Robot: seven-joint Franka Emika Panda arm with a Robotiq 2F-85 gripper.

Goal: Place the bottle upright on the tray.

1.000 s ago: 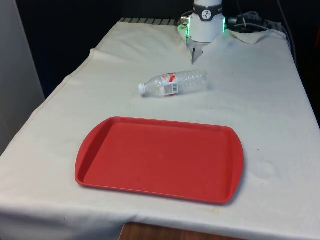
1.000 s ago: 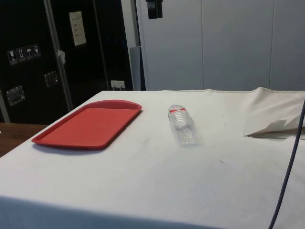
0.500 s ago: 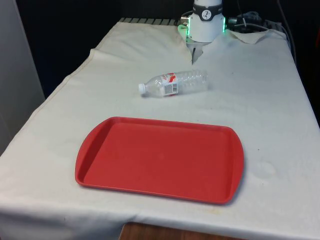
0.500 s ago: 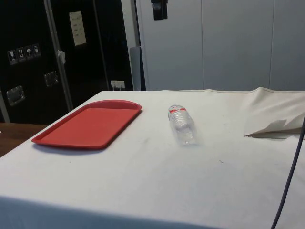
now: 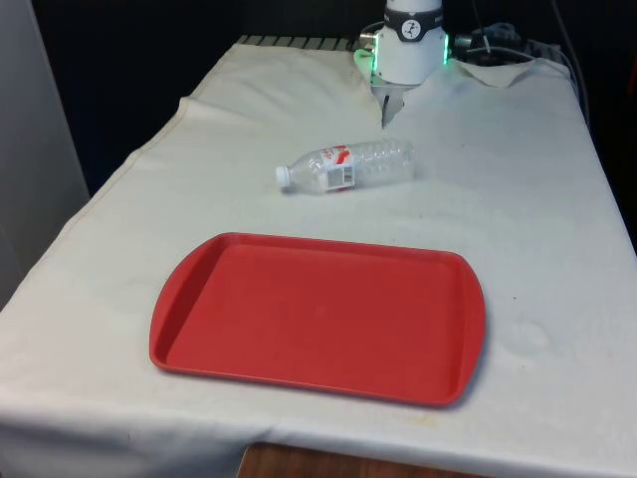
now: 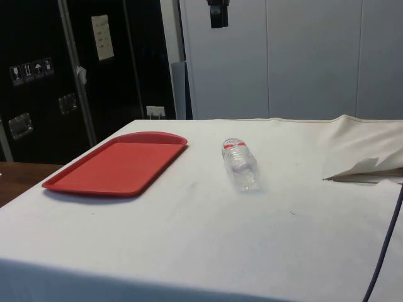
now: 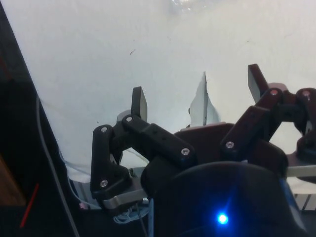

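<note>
A clear plastic bottle (image 5: 343,166) with a white cap and a red-and-white label lies on its side on the white cloth, beyond the red tray (image 5: 318,314). In the side view the bottle (image 6: 240,165) lies to the right of the tray (image 6: 119,165), its cap away from the camera. The tray holds nothing. My gripper (image 7: 197,91) is open, with nothing between its black fingers (image 7: 139,101). It hangs high above the table, and the bottle's edge (image 7: 190,4) lies far below it. Its black tip (image 6: 218,14) reaches down from the side view's top edge, above the bottle.
Bare white cloth surrounds the tray and bottle. A fold of cloth (image 6: 365,160) is bunched at the side view's right, near the robot's base (image 5: 411,45). A dark cable (image 6: 384,245) hangs at the side view's right edge.
In the side view my gripper's tip has drifted steadily to the right along the top edge. Neither the bottle nor the tray has moved.
</note>
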